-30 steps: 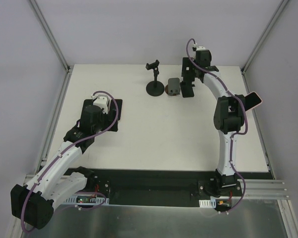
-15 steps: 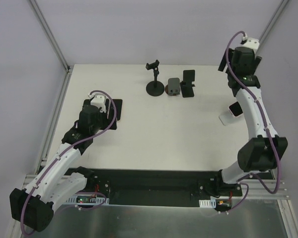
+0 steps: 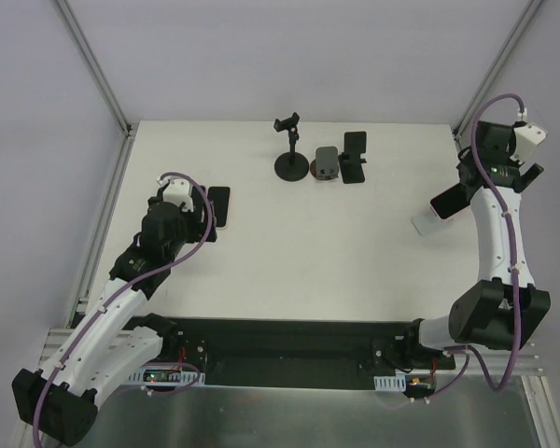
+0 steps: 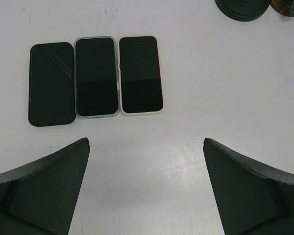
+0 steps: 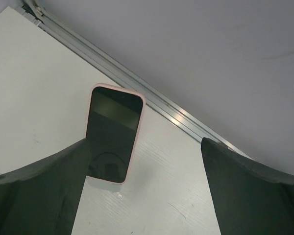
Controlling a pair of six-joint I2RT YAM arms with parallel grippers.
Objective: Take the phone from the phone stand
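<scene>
The right gripper [image 5: 144, 144] has its jaws wide apart and holds nothing. Ahead of them, nearer the finger on the left of the wrist view, a pink phone [image 5: 112, 134] leans upright on a white stand [image 3: 423, 224] near the edge of the table [image 5: 29, 88], its screen facing the jaws. The left gripper [image 4: 146, 147] is spread wide too and is empty. Beyond its jaws, toward the left-side finger, three phones [image 4: 95, 78] lie flat side by side, screens up.
</scene>
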